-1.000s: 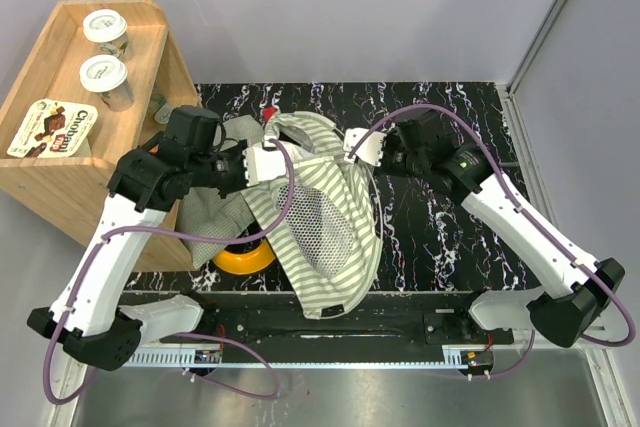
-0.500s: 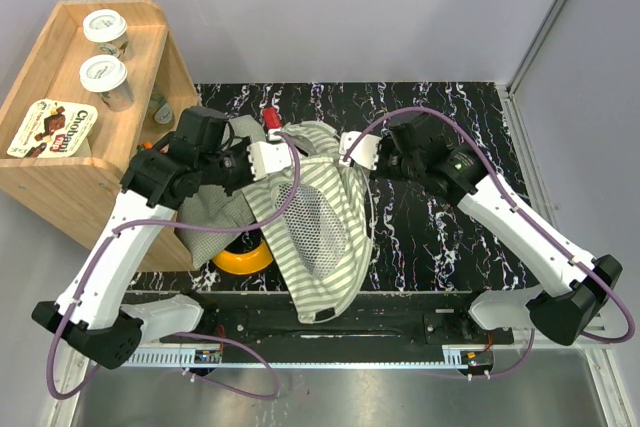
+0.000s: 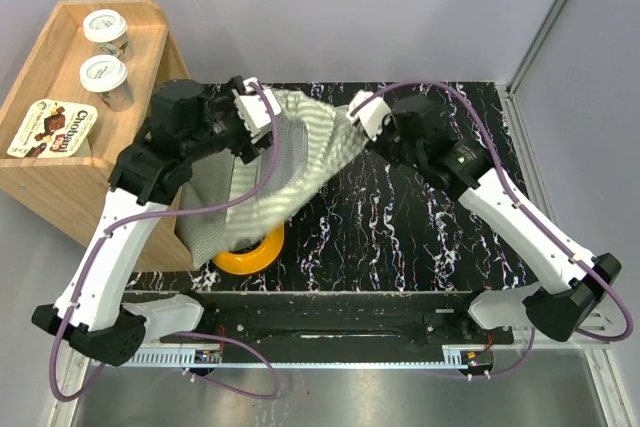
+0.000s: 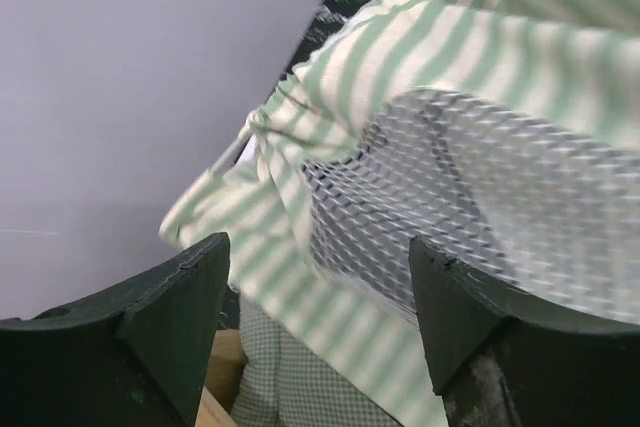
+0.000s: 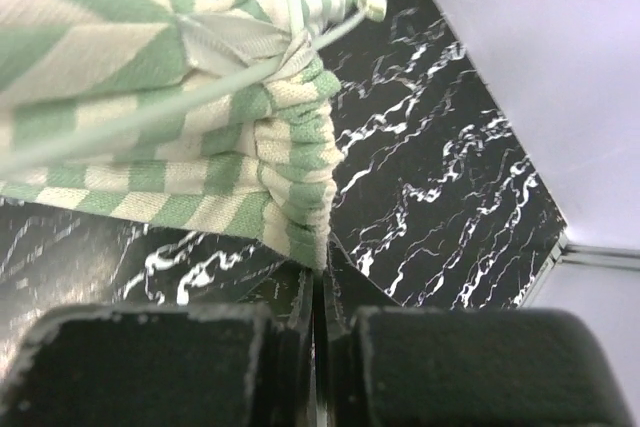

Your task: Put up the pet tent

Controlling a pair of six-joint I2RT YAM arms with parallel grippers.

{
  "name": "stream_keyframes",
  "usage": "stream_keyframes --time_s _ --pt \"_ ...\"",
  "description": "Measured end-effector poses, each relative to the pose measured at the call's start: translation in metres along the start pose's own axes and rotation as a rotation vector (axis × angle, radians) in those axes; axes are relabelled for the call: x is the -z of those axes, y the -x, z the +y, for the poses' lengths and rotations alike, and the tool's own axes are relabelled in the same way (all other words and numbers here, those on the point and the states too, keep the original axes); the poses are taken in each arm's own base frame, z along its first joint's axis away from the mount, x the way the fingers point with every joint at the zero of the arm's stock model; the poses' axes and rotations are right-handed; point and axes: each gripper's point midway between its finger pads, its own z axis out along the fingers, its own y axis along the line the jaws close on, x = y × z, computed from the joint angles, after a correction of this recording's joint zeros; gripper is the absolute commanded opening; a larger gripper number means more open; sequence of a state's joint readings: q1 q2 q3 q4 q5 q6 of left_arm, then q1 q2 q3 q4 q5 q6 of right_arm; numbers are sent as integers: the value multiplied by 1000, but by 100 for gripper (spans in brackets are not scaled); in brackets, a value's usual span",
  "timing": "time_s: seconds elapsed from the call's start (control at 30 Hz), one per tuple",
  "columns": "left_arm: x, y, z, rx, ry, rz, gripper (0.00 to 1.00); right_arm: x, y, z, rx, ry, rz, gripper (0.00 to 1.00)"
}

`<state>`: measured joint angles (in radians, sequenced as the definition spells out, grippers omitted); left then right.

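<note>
Pet tent (image 3: 300, 152) fabric hangs spread above the tabletop (image 3: 430, 237) between the two hands, with its mesh window just ahead of the left hand (image 3: 255, 112). The left hand stands wide with nothing clamped between its fingers. The right hand (image 5: 320, 317) is closed on the gathered striped hem at its fingertips. With a single pinch carrying the load, the hem may slip free. The unheld side may also sag below the left hand onto the checked cushion (image 3: 210, 217), or the thin pole (image 5: 150, 107) may snag.

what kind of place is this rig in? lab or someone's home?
Looks like a lab test cell, not a home: plain grey panel walls with metal framing, a black marbled tabletop, and a wooden shelf holding yogurt cups.
</note>
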<state>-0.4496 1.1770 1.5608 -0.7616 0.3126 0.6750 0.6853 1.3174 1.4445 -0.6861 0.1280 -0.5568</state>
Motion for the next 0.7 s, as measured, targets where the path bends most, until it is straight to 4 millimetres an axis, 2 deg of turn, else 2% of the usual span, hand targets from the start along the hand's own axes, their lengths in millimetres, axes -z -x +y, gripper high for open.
stream_keyframes --time_s 0.17,0.33,0.5,0.6,0.7 --pt "30 38 25 19 100 -89 83 3 27 -29 -143 -122 -35 0" --pt "61 62 40 22 188 -144 84 2 29 -40 -299 -191 -26 0" --pt "76 68 46 42 236 -157 84 -3 43 -49 -438 -240 -77 0" --pt "73 67 40 66 209 -166 83 -11 55 -54 -545 -263 -141 0" --pt "63 58 25 100 149 -160 83 -19 66 -62 -651 -289 -227 0"
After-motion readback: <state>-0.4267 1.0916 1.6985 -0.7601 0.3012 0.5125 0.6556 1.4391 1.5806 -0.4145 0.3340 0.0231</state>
